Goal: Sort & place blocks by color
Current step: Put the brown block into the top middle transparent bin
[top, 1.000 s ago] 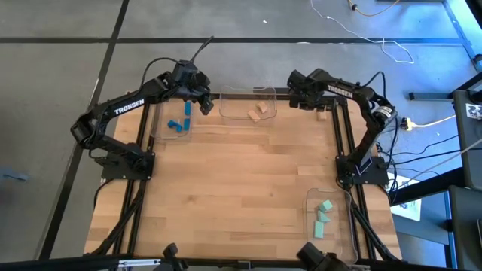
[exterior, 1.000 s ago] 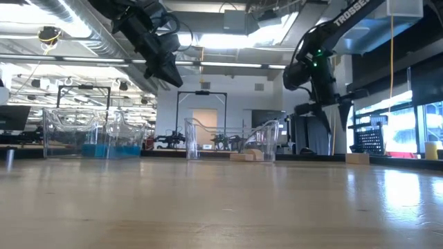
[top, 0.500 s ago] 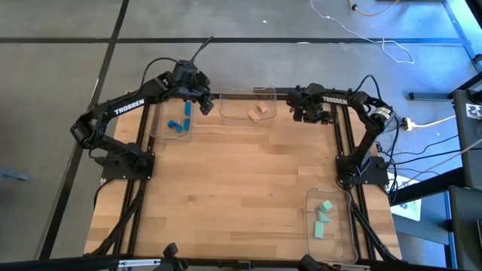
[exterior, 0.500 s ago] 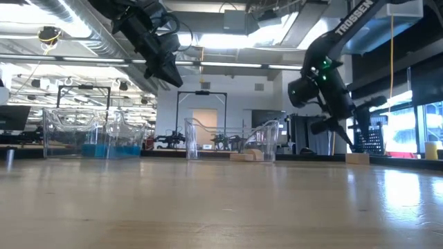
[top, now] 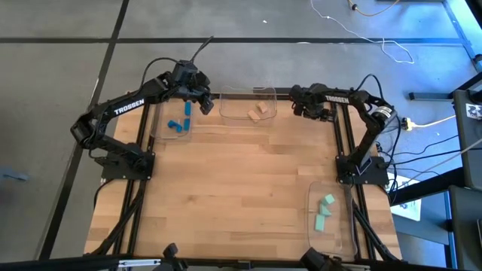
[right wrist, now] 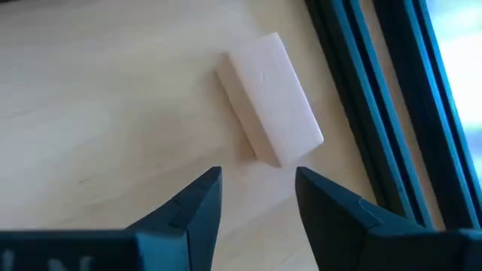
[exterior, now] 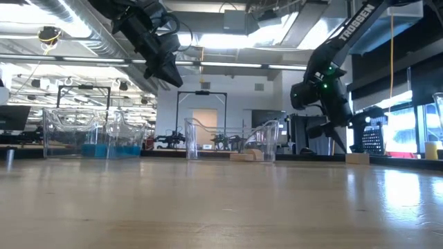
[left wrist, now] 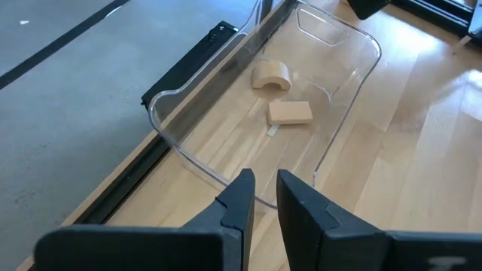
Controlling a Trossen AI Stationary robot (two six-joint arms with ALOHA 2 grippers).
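A tan block (right wrist: 271, 98) lies flat on the table near its far right corner, close to the black edge rail (right wrist: 361, 90). My right gripper (right wrist: 256, 199) hangs open just above and short of it, fingers pointing steeply down; it also shows in the high view (top: 312, 111) and the low view (exterior: 340, 138). My left gripper (left wrist: 265, 188) hovers high between the tray of blue blocks (top: 181, 119) and the tray of tan blocks (top: 260, 111). Its fingers are nearly together with nothing between them. Mint green blocks (top: 324, 212) lie in a tray at the near right.
Three clear trays stand on the table: one at the far left (top: 160, 129), one at the far middle (top: 245, 96), one at the near right (top: 343, 226). The wide middle of the wooden table (top: 241, 181) is bare. Black frame rails run along the table's edges.
My right gripper has come down toward the tan block near the far right corner and its wrist has rolled; its fingers stay as far apart as before. My left gripper has kept still.
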